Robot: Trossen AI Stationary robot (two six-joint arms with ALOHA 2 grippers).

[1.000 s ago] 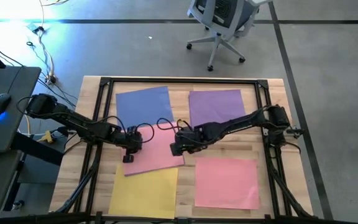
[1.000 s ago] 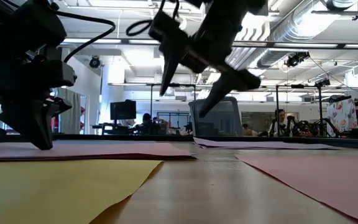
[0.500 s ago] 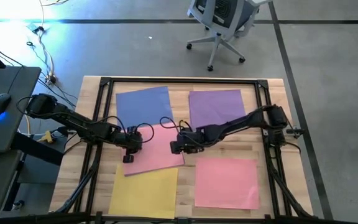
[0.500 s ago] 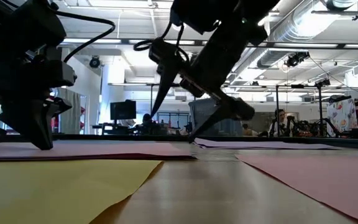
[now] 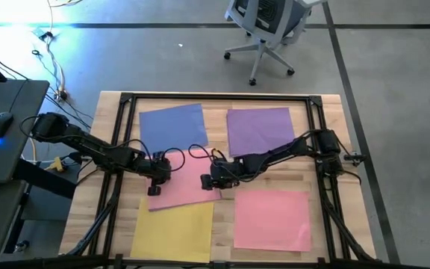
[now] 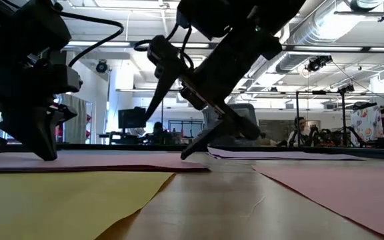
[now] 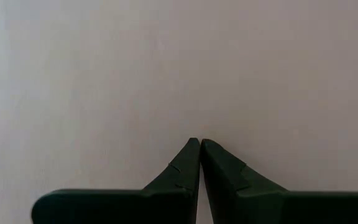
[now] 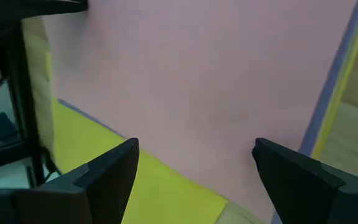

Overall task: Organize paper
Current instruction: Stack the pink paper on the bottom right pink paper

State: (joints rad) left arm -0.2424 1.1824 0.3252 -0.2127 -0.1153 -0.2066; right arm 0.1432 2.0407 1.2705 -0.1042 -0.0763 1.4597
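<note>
We see five sheets on the wooden table (image 5: 327,112): blue sheet (image 5: 172,124) and purple sheet (image 5: 258,127) on the far side, yellow sheet (image 5: 173,228) and a pink sheet (image 5: 272,218) on the near side, and a tilted pink sheet (image 5: 189,183) in the middle, overlapping the blue one and the yellow one.

Left gripper (image 5: 154,190) is clenched, fingertips together, pressed down on the tilted pink sheet near its left edge. Left wrist view shows nothing between the fingers (image 7: 219,168), just pink paper under the tips.

Right gripper (image 5: 209,181) is spread wide, angled down over the right edge of the same tilted sheet, one fingertip low near the paper. It grasps nothing. Right wrist view shows blue and yellow edges peeking from under that pink sheet.

Office chair (image 5: 267,26) stands on the floor beyond the table.
</note>
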